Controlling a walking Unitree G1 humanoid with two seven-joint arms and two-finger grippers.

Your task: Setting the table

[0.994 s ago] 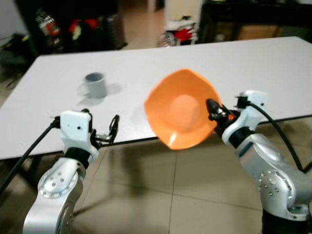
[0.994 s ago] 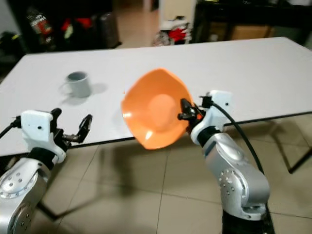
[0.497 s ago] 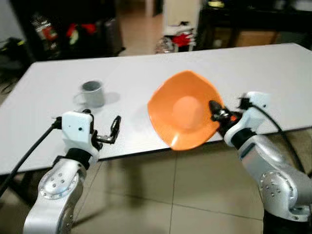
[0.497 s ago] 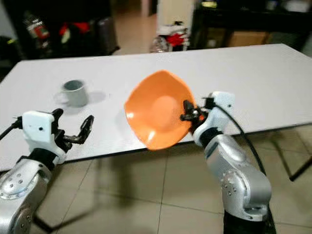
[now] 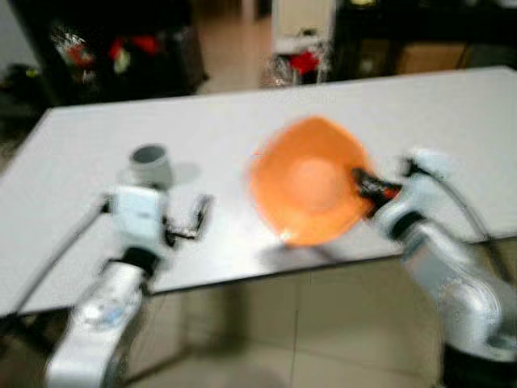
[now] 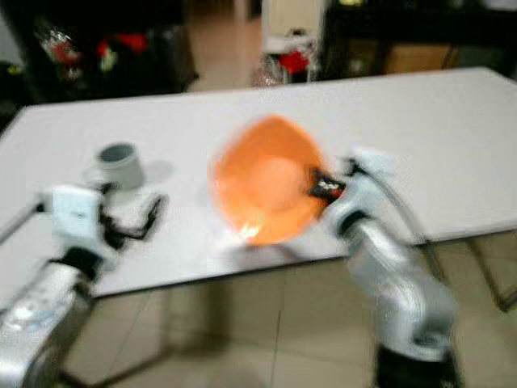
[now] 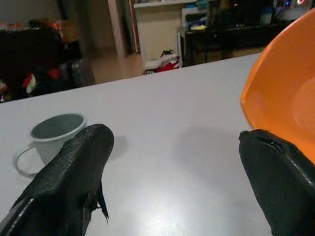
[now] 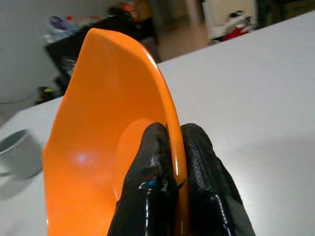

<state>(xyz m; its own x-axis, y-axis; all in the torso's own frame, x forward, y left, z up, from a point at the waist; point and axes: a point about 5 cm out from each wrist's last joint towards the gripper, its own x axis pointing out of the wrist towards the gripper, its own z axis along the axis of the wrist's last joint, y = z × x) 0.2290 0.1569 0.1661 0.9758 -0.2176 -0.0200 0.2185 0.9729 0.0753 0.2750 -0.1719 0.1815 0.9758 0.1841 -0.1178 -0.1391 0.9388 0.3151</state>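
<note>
**A:** Plate (image 8: 103,147) first: how is it gripped?

**B:** Its rim is pinched between the two black fingers (image 8: 152,167) of the right gripper (image 8: 172,147), one finger inside the orange dish and one behind it. The plate is held tilted, nearly on edge, with its hollow turned toward the robot's left.

**A:** And where is it carried?

**B:** It is held in the air at the near edge of the tabletop (image 5: 420,121), roughly midway along that edge, with part of it over the white surface. A shadow is cast on the tabletop just beneath it. Both head views are blurred, so finer detail cannot be made out.

**A:** What is seen of the other gripper?

**B:** The left gripper (image 7: 172,162) is held well above the near edge of the tabletop, toward its left end. Its fingers (image 7: 74,172) are spread wide apart, and nothing is grasped between them. The plate's edge is seen just beside one fingertip in the left wrist view, though whether they touch cannot be told.

**A:** What else is carried by the tabletop?

**B:** A grey mug (image 5: 151,165) is set upright toward the left side, its handle turned to the left edge, well apart from the plate. Dark furniture (image 5: 105,48) and cluttered red items (image 5: 305,60) are seen beyond the far edge. A tiled floor (image 5: 323,323) is seen below the near edge.
</note>
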